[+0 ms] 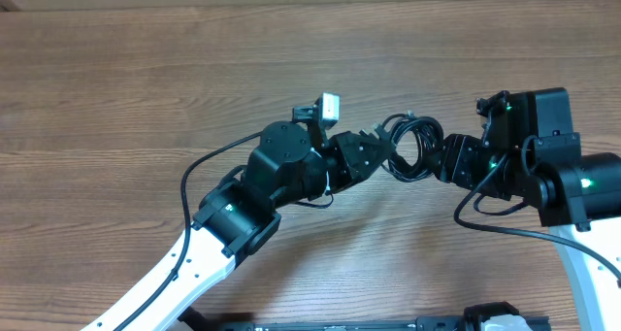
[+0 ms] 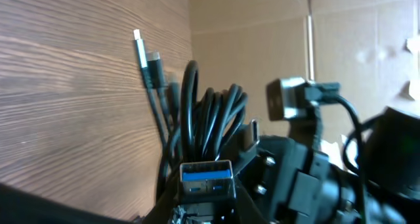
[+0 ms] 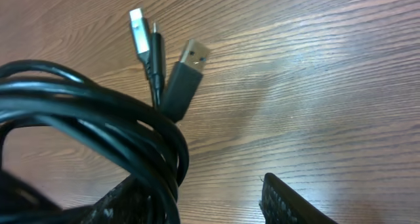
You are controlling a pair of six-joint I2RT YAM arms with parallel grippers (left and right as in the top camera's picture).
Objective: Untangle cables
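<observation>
the cables point(image 1: 415, 145), glossy black cords in a loose round coil, hang between both arms above the wood-grain table point(image 1: 146, 79). the left gripper point(image 1: 380, 156) is pinched on them. the right gripper point(image 1: 441, 159) has its fingers apart beside them. a boxy metal plug point(image 3: 190, 60) and a silver tip point(image 3: 136, 27) poke out.

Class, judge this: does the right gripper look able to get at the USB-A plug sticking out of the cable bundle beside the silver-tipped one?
Probably yes. The right gripper stands open and the USB-A plug juts free just ahead, roughly between its jaws; the cable bundle against one side might snag.
</observation>
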